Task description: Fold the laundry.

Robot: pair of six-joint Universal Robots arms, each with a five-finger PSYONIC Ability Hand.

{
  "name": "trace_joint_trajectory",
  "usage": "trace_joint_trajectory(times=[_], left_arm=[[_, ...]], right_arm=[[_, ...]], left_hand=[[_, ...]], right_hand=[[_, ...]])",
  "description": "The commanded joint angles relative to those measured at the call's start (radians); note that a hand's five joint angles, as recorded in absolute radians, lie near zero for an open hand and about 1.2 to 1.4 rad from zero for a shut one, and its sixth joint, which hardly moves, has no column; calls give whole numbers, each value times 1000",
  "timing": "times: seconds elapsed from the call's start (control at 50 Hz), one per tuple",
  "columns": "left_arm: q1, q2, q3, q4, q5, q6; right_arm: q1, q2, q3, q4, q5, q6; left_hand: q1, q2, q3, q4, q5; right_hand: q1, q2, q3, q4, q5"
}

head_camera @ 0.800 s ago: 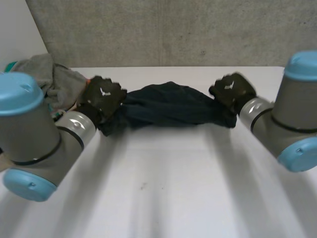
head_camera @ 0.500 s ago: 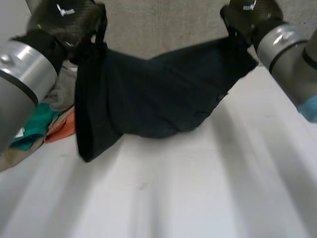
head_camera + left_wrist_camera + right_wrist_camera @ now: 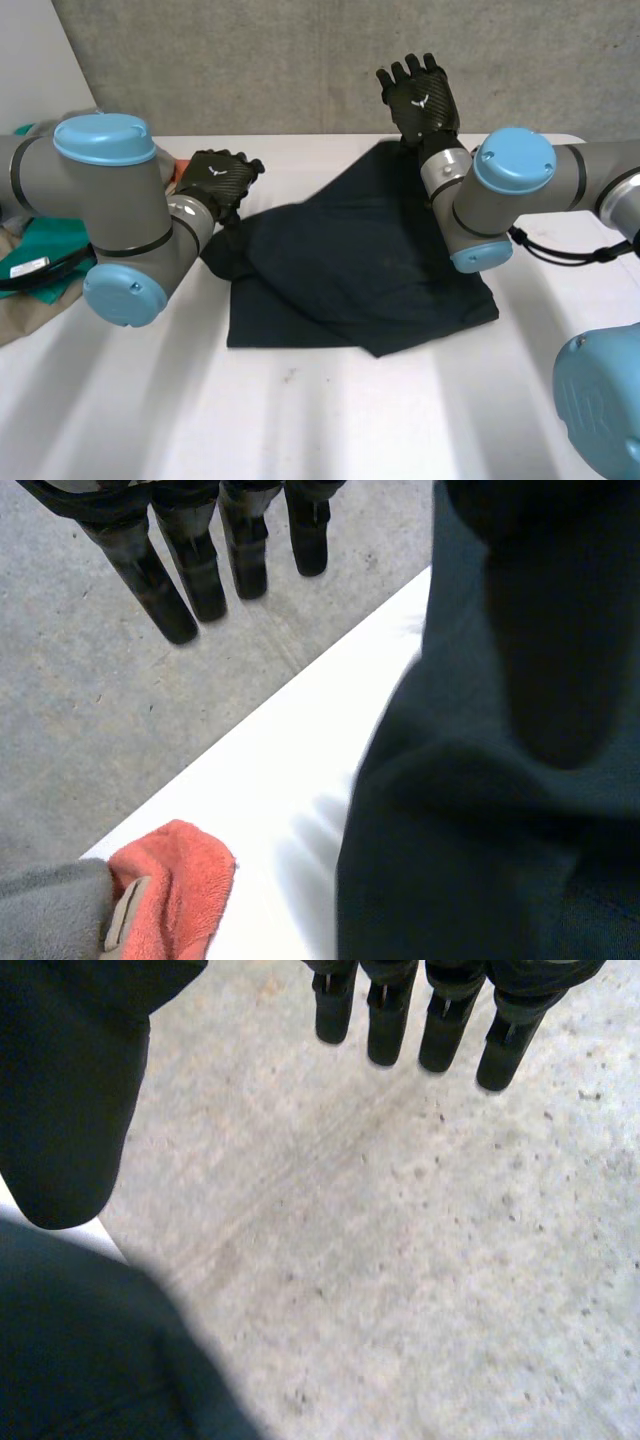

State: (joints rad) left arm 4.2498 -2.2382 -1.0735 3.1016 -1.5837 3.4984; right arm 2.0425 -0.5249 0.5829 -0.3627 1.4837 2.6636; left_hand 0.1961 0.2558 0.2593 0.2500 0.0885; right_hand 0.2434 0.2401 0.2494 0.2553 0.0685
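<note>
- Dark cloth [image 3: 350,270] lies spread on the white table [image 3: 330,420], roughly in the middle. It is flat but rumpled, and one layer is lapped slantwise over another.
- Left hand [image 3: 215,180] is at the cloth's far left corner, low over the table.
- In the left wrist view its fingers [image 3: 195,570] are straight and apart from the thumb [image 3: 545,680], with nothing between them.
- The thumb hangs over the dark fabric. I cannot tell whether it touches.
- Right hand [image 3: 420,95] is raised above the cloth's far right edge, clear of it, with the concrete wall [image 3: 300,60] behind.
- In the right wrist view its fingers [image 3: 385,1020] are straight and spread, with the thumb off to one side. It holds nothing, and the cloth lies below the palm.
- Right arm crosses over the cloth's right side. Its forearm covers part of that edge.
- Left arm sits beside the cloth's left edge.
- Orange cloth [image 3: 170,880] lies on the table just beyond the dark cloth's left corner, apart from it.
- Grey cloth [image 3: 45,910] touches the orange one on the side away from the dark cloth.
- Green cloth [image 3: 45,245] lies farther left of the dark cloth, behind the left arm.
</note>
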Motion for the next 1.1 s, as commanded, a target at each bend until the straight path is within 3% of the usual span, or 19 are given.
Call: trace_joint_trajectory(times=[0.02,0.08,0.18,0.22,0.36,0.48,0.66,0.68,0.74,0.82,0.94,1.1], left_arm=[[18,107,-48,2,-9,-12],[19,176,-104,2,2,-10],[1,291,-273,6,51,1],[-7,321,-343,5,70,13],[-22,318,-448,-8,93,28],[-27,253,-447,-1,94,27],[-45,206,-434,38,80,17],[-48,204,-434,45,76,17],[-50,197,-433,57,67,17],[-50,181,-421,71,57,17],[-59,141,-373,66,56,14],[-90,43,-257,40,21,-22]], right_arm=[[-18,-177,124,114,86,-10],[-30,-295,214,174,72,8],[-50,-519,409,416,-38,9],[-64,-581,484,546,-86,2],[-88,-612,621,721,-137,-24],[-99,-537,710,647,-143,-100],[-94,-400,784,312,-125,-73],[-90,-396,791,268,-115,-61],[-82,-403,805,232,-99,-42],[-62,-487,844,238,-92,8],[-32,-737,861,280,-129,64],[-21,-912,790,488,-172,176]], left_hand=[[-22,-81,-85,-75,-89],[-22,-81,-85,-75,-89],[-22,-81,-85,-75,-89],[-22,-81,-85,-75,-89],[193,133,130,139,126],[158,99,95,105,92],[38,-22,-25,-16,-29],[35,-25,-28,-19,-32],[26,-33,-37,-28,-41],[20,-39,-43,-34,-47],[14,-45,-49,-39,-53],[3,-57,-61,-51,-64]], right_hand=[[-69,-66,-75,-81,-68],[-69,-66,-75,-81,-68],[-64,-61,-70,-76,-64],[167,171,161,155,168],[286,290,280,274,287],[331,334,325,319,331],[242,246,236,230,243],[361,365,355,350,362],[1151,1154,1145,1139,1151],[1153,1156,1147,1141,1153],[1153,1156,1147,1141,1153],[1153,1156,1147,1141,1153]])
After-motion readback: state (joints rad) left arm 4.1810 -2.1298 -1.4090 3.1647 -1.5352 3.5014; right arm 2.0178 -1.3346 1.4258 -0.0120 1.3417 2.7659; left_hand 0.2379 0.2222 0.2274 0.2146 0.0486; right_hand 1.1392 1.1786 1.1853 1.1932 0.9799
